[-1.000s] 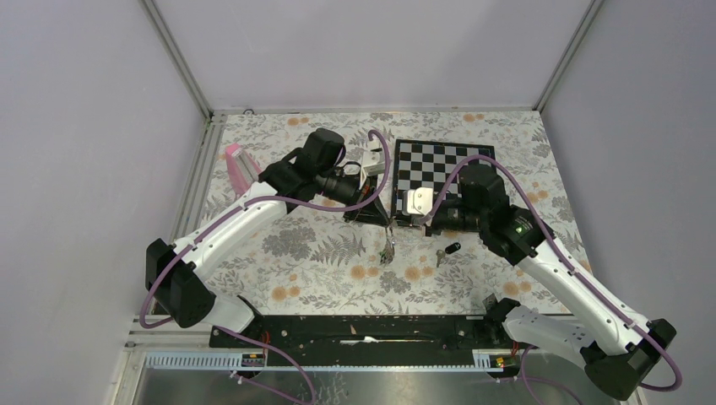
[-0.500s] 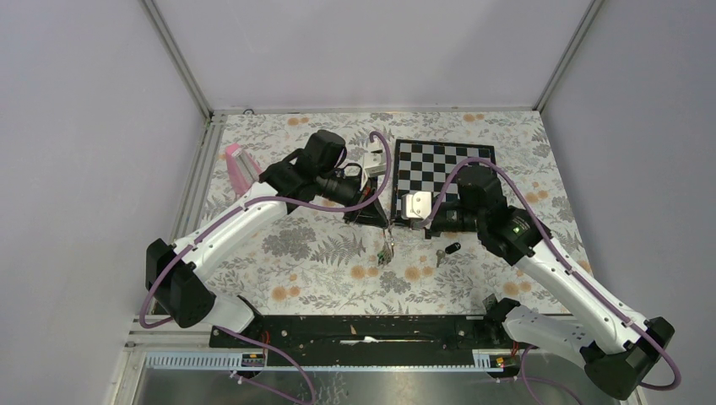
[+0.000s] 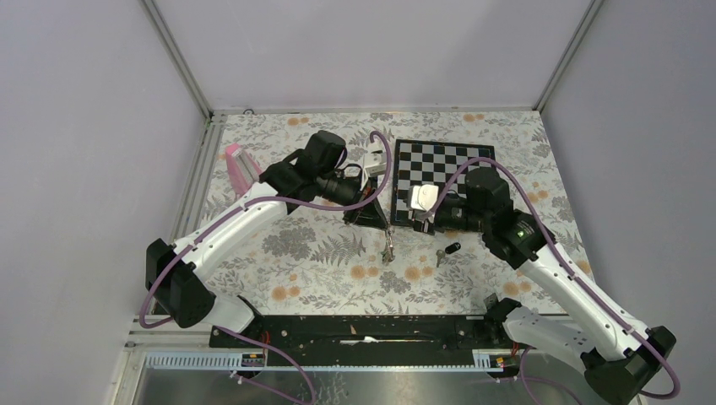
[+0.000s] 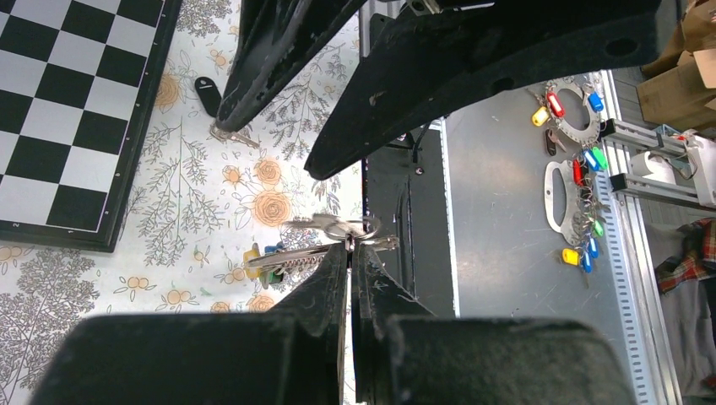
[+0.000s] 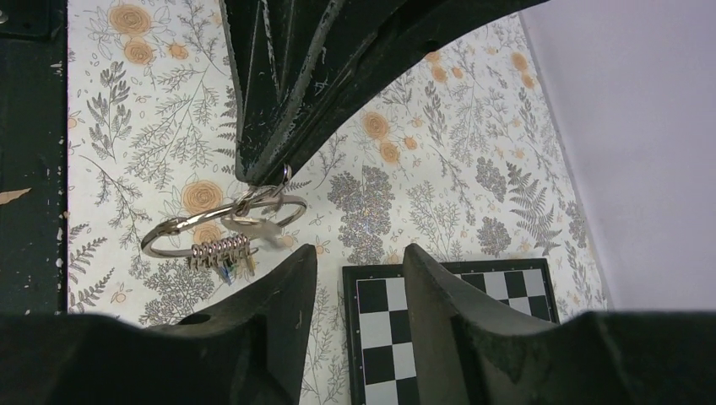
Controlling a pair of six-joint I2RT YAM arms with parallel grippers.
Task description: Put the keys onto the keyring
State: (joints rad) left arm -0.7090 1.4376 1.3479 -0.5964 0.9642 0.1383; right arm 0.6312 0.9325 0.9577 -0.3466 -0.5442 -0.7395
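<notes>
The keyring [image 4: 333, 228] is held pinched in the left gripper [image 4: 349, 253]; the right gripper [image 5: 355, 266] is spread, empty. The black-headed key [image 3: 452, 248] is lying rightward; the right gripper should grip the keyring next.

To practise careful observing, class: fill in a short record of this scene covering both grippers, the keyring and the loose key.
Left gripper: shut on the keyring, which hangs from it
Right gripper: open, empty, facing the keyring
Black-headed key: lying on the flowered cloth, off the ring
Chessboard: flat, beside the key
</notes>
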